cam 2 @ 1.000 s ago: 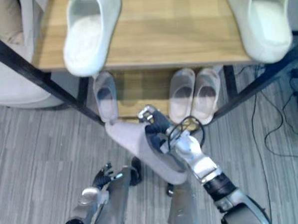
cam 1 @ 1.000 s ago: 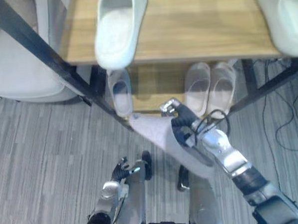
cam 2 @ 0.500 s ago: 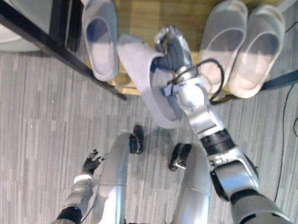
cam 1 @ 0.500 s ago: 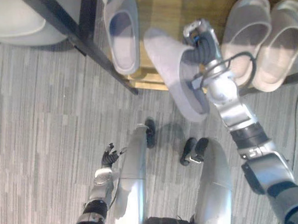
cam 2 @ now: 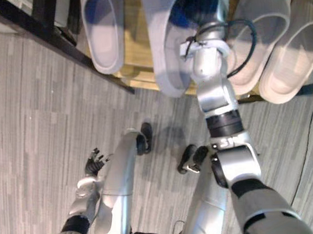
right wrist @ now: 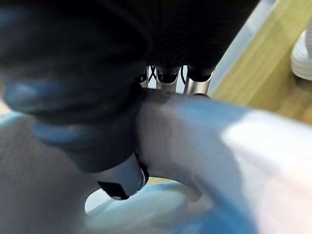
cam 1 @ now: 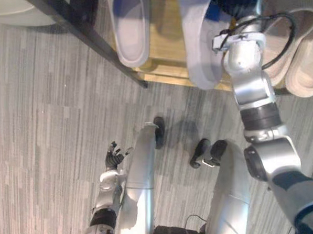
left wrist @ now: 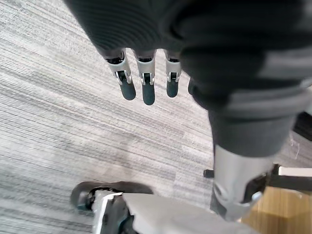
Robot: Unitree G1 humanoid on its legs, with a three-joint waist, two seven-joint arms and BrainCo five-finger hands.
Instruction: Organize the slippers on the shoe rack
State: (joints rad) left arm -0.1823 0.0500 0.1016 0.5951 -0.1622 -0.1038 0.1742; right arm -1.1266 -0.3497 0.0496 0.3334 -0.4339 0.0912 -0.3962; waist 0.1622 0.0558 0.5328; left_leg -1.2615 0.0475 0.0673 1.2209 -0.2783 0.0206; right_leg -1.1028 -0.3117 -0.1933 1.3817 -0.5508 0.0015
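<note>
Grips a grey slipper (cam 1: 197,46) in the right hand (cam 1: 237,2). From the right wrist, fingers (right wrist: 168,75) over the slipper's upper band and thumb (right wrist: 119,178) curled under it, pinching the band between them.

Holds the slipper at the top centre of the head views, over the wooden bottom shelf (cam 1: 166,43) of the shoe rack (cam 1: 89,37). Long axis close to upright in the frame. Rounded heel end toward the bottom of the frame, reaching past the shelf's front edge. Toe end cut off by the top edge. Insole side turned up toward the camera. Cannot tell whether the sole touches the wood.

On the same shelf, just to the left of the held one and apart from it by a strip of bare wood: a second grey slipper (cam 2: 103,30). Nearly parallel to the first, heel toward the bottom of the frame, toe out past the top edge, heel just short of the shelf's front edge.

At the upper right of the frame, beyond the right arm: a pair of beige slippers (cam 2: 262,38), side by side and touching. Both slant with heels toward the lower left and toes toward the upper right.

Hangs the left hand (cam 1: 114,156) low in the lower left of the head views, over the grey striped carpet (left wrist: 58,122), well apart from the rack. Fingers (left wrist: 146,90) straight and holding nothing.
</note>
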